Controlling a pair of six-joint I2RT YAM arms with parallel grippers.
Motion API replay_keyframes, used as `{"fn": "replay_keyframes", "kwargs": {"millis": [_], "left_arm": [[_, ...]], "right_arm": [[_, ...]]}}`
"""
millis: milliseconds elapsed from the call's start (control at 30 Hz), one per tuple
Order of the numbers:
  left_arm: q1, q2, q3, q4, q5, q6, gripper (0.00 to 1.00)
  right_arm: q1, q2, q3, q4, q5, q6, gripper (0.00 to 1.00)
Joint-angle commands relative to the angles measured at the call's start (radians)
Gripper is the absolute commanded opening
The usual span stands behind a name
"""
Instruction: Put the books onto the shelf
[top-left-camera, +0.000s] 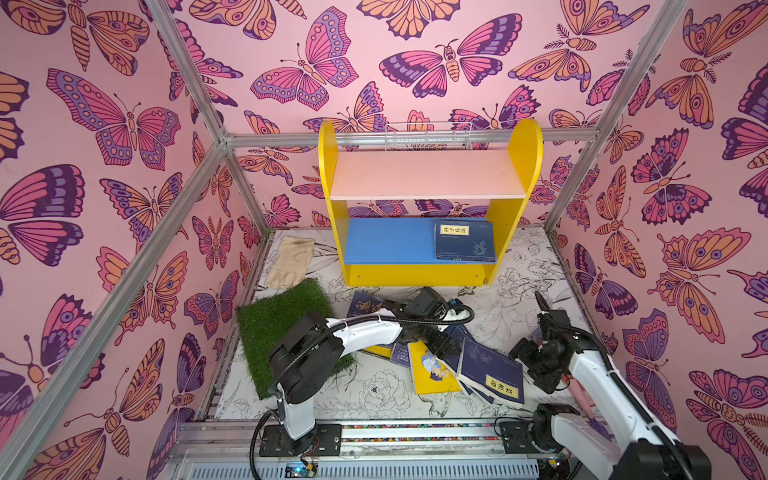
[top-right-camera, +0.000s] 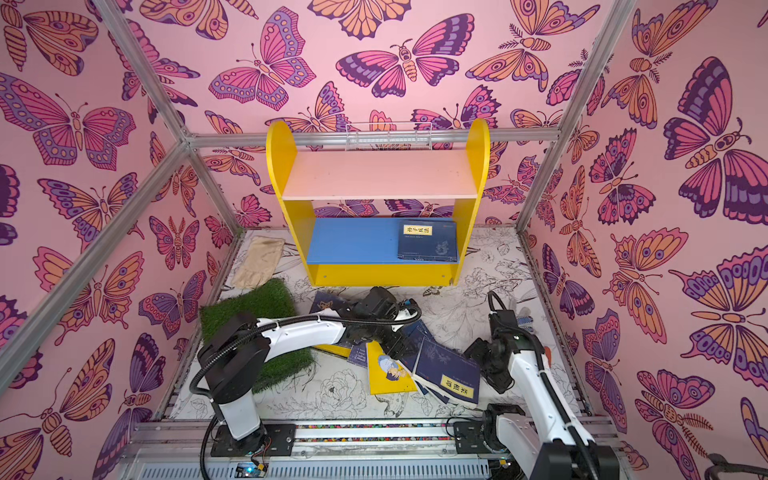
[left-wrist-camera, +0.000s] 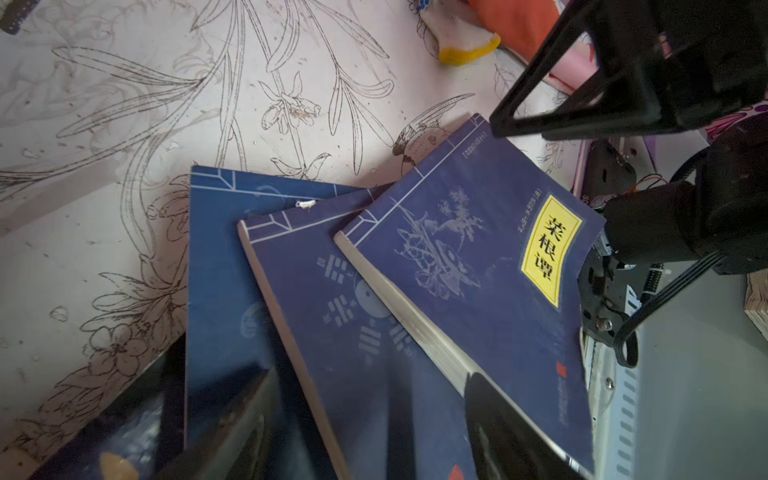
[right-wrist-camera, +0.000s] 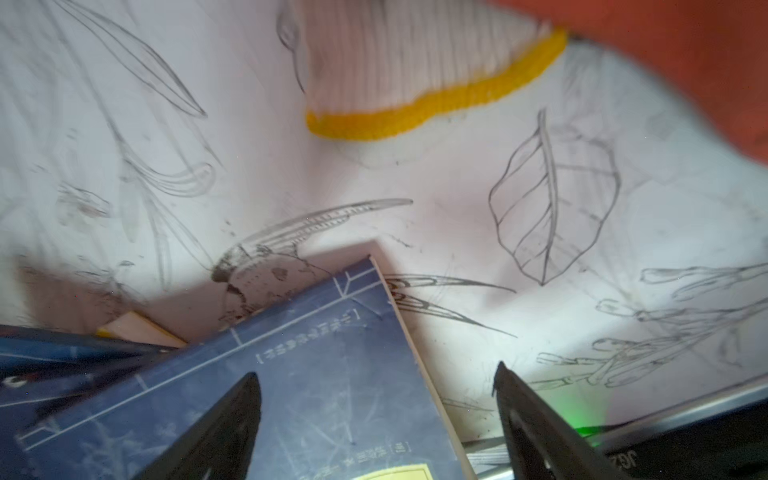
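Shelf (top-left-camera: 328, 166) holds 1 navy book (top-left-camera: 463, 243) on blue board (top-left-camera: 386, 241); left tool (left-wrist-camera: 370, 374), right tool (right-wrist-camera: 376, 370) wide.

Both top views are bright, evenly lit from overhead. The back wall (top-left-camera: 374, 95) has a pale washed-out patch toward 12 o'clock, there is wide-angle stretch at 3 and 9, and shadows on the floor mat (top-left-camera: 374, 395) are soft and faint. The left wrist view is dimmer: mat bright at 10 o'clock, books (left-wrist-camera: 478, 270) sinking into shade toward 6, left gripper (left-wrist-camera: 370, 374) blurred black. The right wrist view is soft and smeared all over: glove cuff (right-wrist-camera: 436, 104) out of focus at 12, green glow (right-wrist-camera: 582, 419) at 4, right gripper (right-wrist-camera: 376, 370) a dark silhouette.
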Motion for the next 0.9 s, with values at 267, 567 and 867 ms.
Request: {"fn": "replay_keyframes", "kwargs": {"millis": [267, 567, 867], "left_arm": [[0.039, -0.021, -0.037, -0.074, 0.025, 0.014, 0.74], [0.045, 0.157, 0.128, -0.073, -0.024, 0.002, 0.50], [0.057, 0.251, 0.245, -0.091, -0.138, 0.061, 0.00]], "right_arm": [[0.041, 0.131, -0.204, 0.460, -0.609, 0.195, 0.79], [0.197, 0.235, -0.021, 0.562, -0.591, 0.173, 0.79], [0.150, 0.178, 0.082, 0.305, -0.424, 0.075, 0.81]]}}
